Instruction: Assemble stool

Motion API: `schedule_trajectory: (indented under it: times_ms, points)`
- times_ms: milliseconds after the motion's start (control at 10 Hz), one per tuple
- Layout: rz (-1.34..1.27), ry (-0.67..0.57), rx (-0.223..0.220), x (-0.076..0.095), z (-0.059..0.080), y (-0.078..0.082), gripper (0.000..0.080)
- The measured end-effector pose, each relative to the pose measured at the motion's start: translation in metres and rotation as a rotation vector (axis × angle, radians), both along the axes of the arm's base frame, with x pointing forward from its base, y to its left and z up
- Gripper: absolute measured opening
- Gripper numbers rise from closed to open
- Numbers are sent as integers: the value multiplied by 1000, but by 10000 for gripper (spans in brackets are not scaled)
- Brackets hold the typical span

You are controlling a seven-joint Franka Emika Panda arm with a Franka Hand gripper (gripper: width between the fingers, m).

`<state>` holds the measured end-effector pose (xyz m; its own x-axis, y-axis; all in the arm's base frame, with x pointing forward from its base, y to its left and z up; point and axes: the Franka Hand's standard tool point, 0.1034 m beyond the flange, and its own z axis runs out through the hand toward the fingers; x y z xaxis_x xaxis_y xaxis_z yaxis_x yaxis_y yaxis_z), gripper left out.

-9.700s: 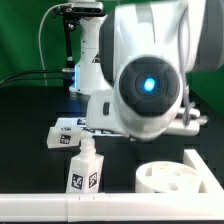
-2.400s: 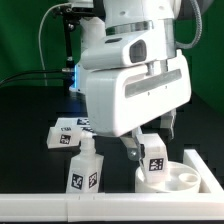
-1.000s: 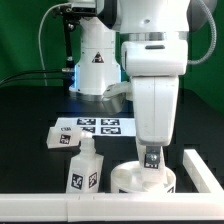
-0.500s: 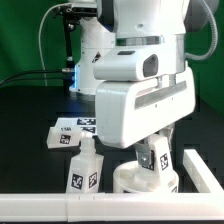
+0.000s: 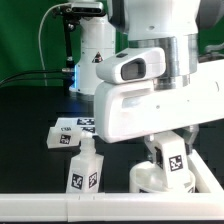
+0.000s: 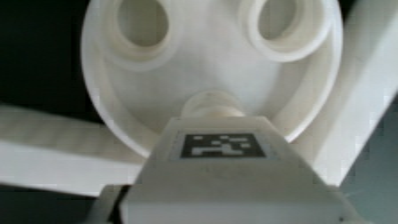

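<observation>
In the exterior view, a tagged leg [image 5: 173, 160] is clasped by the gripper [image 5: 166, 146] and set on the round seat [image 5: 147, 181] at the exterior view's near right; in the wrist view, its tip is seen touching the seat.

No legible text or numbers; coded square tags [image 5: 174, 162] on each stool leg [image 5: 85, 155].
</observation>
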<state>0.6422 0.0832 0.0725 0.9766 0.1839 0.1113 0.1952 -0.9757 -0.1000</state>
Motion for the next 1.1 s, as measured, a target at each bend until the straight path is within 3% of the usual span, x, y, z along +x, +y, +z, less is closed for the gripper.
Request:
schedule_trajectory:
  times_ms: [100, 300, 700, 800, 900, 1000, 1100]
  points:
    - [-87, 0, 24, 1, 0, 3, 334]
    - [-476, -18, 116, 3, -2, 8, 334]
    - [-545, -7, 126, 2, -1, 8, 334]
    - [-544, -7, 126, 2, -1, 9, 448]
    - [-526, -10, 123, 2, -1, 9, 448]
    - [-512, -5, 121, 1, 0, 10, 574]
    - [-499, 9, 119, 0, 5, 16, 634]
